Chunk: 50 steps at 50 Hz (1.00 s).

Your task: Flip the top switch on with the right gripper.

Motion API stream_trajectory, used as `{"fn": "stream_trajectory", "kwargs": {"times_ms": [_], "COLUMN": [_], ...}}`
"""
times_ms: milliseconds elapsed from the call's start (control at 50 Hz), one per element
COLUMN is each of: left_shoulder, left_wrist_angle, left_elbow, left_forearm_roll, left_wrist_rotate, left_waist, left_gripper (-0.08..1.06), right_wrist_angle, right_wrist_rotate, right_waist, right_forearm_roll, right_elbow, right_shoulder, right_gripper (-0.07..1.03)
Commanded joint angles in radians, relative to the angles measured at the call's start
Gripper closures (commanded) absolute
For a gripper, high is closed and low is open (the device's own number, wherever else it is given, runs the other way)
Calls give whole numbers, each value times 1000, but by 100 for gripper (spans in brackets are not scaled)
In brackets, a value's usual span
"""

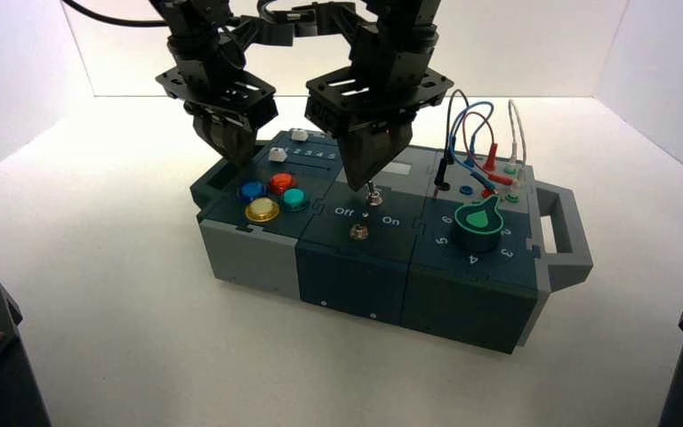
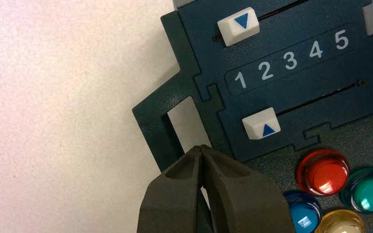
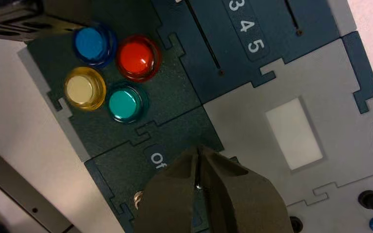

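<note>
- You're looking at a plain white table (image 1: pixel 116 329).
- On it, just past centre toward 12 o'clock, sits one box (image 1: pixel 356 276), turned askew.
- Its handles (image 1: pixel 562 233) point toward 3 and 9 o'clock.

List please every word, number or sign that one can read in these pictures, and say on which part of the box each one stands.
"1 2 3 4 5": on the number strip between the two white sliders.
"Off" and "On": between the two switches, below the right gripper.
"6 5 4 3 2": around the green knob; the rest of the dial is hidden.
Blue triangles: one on each slider cap.
</note>
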Motion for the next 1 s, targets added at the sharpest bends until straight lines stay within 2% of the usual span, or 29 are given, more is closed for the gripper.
{"fn": "stream_trajectory", "kwargs": {"times_ms": [20, 320, 480, 780, 820, 880, 960, 980, 1000], "left_shoulder": [29, 29, 29, 43, 44, 43, 41, 41, 41], "left_wrist_angle": [11, 12, 12, 14, 14, 17, 18, 18, 18], "left_elbow": [9, 9, 9, 6, 6, 6, 6, 6, 6], "left_forearm_roll": [14, 14, 14, 14, 14, 14, 14, 14, 14], "left_wrist_rotate": [5, 5, 5, 5, 5, 5, 5, 5, 5], "left_waist": [23, 25, 25, 23, 23, 25, 23, 23, 23], "left_gripper": [101, 101, 101, 101, 101, 101, 101, 101, 101], "right_wrist_angle": [-3, -2, -2, 0, 14, 83, 132, 178, 178], "right_wrist_rotate": [-2, 0, 3, 6, 6, 8, 9, 9, 9], "right_waist": [3, 0, 0, 0, 0, 2, 2, 2, 2], "right_forearm_roll": [0, -3, -3, 0, 3, 12, 18, 23, 23], "right_elbow": [-6, 32, 95, 75, 67, 44, 32, 21, 21], "right_shoulder": [-20, -44, -83, -103, -114, -146, -163, -181, -181], "right_gripper": [99, 99, 99, 99, 99, 99, 99, 99, 99]}}
